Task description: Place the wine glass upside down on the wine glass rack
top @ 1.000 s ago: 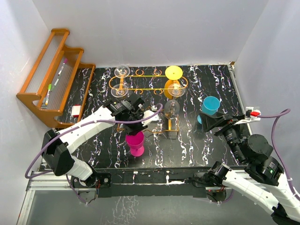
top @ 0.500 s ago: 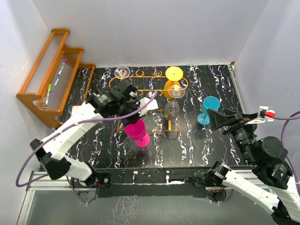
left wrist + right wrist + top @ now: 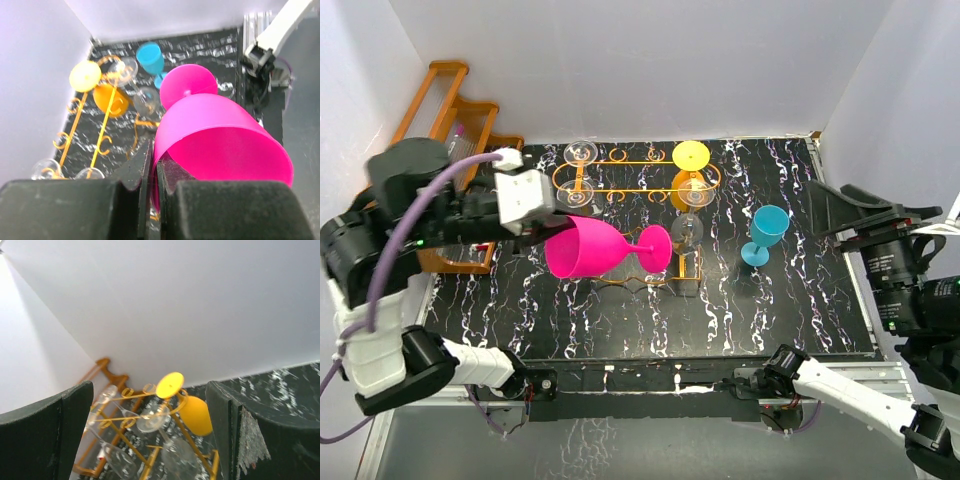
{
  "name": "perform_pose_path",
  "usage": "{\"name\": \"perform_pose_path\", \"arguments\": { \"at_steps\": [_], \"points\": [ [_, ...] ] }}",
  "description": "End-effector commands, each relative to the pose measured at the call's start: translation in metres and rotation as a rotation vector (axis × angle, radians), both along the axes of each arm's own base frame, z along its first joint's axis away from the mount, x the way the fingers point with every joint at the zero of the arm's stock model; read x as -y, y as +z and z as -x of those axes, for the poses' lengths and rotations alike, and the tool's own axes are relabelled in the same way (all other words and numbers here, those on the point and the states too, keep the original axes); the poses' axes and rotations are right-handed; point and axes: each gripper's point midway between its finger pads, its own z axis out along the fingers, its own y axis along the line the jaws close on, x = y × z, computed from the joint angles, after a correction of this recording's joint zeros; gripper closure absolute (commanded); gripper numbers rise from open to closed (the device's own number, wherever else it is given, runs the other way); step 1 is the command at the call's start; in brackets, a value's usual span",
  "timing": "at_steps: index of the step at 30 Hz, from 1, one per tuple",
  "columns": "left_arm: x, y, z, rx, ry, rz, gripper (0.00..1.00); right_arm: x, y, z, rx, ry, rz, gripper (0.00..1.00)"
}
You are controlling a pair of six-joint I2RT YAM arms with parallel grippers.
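My left gripper (image 3: 546, 226) is raised high and shut on the rim of a pink wine glass (image 3: 582, 248), which lies on its side with its foot (image 3: 655, 245) pointing right. The left wrist view shows the fingers pinching the pink bowl wall (image 3: 220, 135). The orange-gold wire wine glass rack (image 3: 640, 162) stands behind and below it, and shows in the left wrist view (image 3: 102, 135). A yellow glass (image 3: 691, 155) and several clear glasses hang on it. My right gripper (image 3: 875, 212) is open and empty, raised at the far right.
A blue wine glass (image 3: 765, 232) stands upright on the black marbled table right of the rack. A brown wooden stepped rack (image 3: 445, 90) stands at the back left, partly hidden by my left arm. White walls close in the back and sides.
My left arm has lifted the pink glass off the table, swung up and left, and tipped it on its side. My right arm has risen and drawn back to the right.
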Motion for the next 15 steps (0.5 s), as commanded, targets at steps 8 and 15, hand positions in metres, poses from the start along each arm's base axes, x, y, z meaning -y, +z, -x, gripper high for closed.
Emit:
{"name": "perform_pose_path", "arguments": {
  "at_steps": [8,15],
  "points": [
    [-0.014,0.15,-0.063,0.477,0.304,0.556,1.0,-0.092,0.042,-0.014,0.179,0.307,-0.166,0.01],
    [-0.07,0.225,-0.104,0.741,0.668,0.988,1.0,-0.162,0.036,-0.015,0.254,0.567,-0.208,0.01]
  ]
}}
